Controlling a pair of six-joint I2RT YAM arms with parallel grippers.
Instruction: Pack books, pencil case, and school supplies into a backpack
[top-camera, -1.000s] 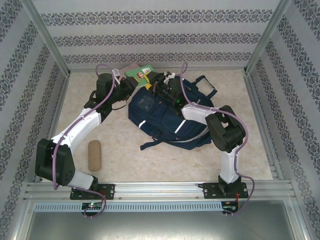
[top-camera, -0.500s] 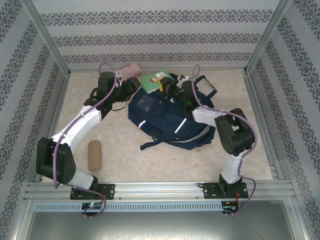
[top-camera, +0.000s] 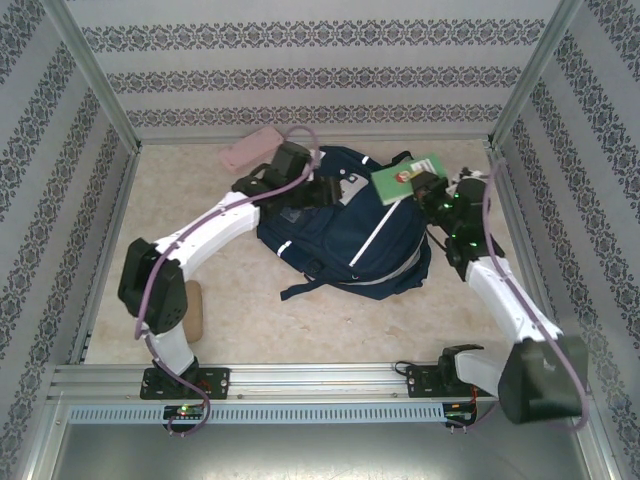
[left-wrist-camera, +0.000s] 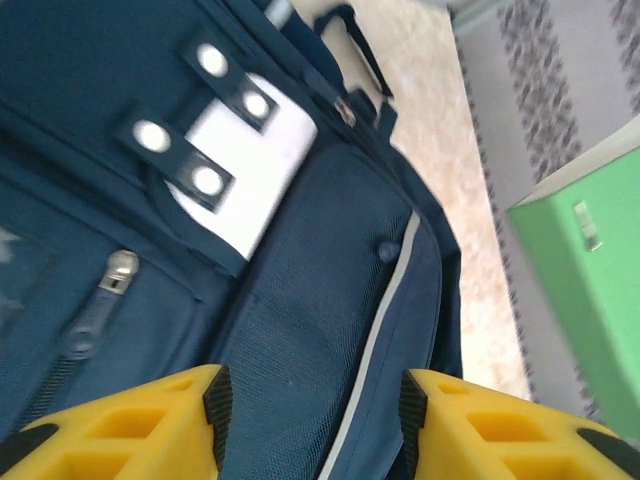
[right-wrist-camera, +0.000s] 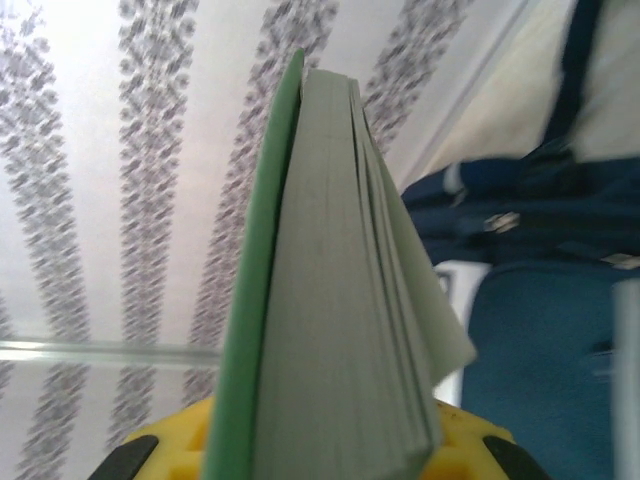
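The navy backpack (top-camera: 340, 235) lies flat in the middle of the table. My left gripper (top-camera: 333, 190) hovers over its top end, open, with bare fabric between the yellow fingers (left-wrist-camera: 180, 415); its white patch (left-wrist-camera: 250, 170) is just ahead. My right gripper (top-camera: 432, 192) is shut on a small green book (top-camera: 400, 178), held roughly flat at the backpack's right side. In the right wrist view the book (right-wrist-camera: 320, 300) rises from between the jaws, pages fanning right. The pink pencil case (top-camera: 250, 148) lies by the back wall. A tan oblong piece (top-camera: 192, 305) lies front left, partly behind my left arm.
Patterned walls and metal frame posts close in the table on three sides. A dark strap (top-camera: 300, 290) trails from the backpack's near edge. Bare tabletop (top-camera: 300, 330) stretches along the front, between the arm bases.
The left gripper opened and swung from the back left over the backpack's top. The right gripper carried the green book from the back middle to the backpack's right side. The pencil case came fully into view.
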